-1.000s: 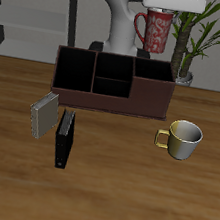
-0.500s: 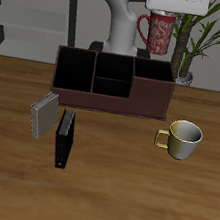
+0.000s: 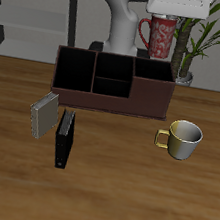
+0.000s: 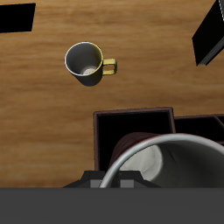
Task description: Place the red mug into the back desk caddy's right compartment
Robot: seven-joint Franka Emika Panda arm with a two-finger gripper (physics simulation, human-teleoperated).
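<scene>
My gripper [image 3: 171, 18] is shut on the rim of the red mug [image 3: 158, 36], holding it upright in the air with its handle towards the robot's base. The mug hangs above the back desk caddy [image 3: 110, 94], over its right compartment [image 3: 154, 70], clear of the walls. In the wrist view the mug's grey-white inside [image 4: 171, 166] fills the foreground, and the dark right compartment [image 4: 118, 133] lies open just beneath it.
A cream-gold mug [image 3: 184, 139] stands nearer the table's front edge. A grey book [image 3: 43, 114] and a black book [image 3: 65, 138] lie before the caddy. A potted plant [image 3: 198, 41] stands close beside the held mug.
The gripper has carried the red mug a little sideways towards the plant and slightly lower. Nothing else has moved.
</scene>
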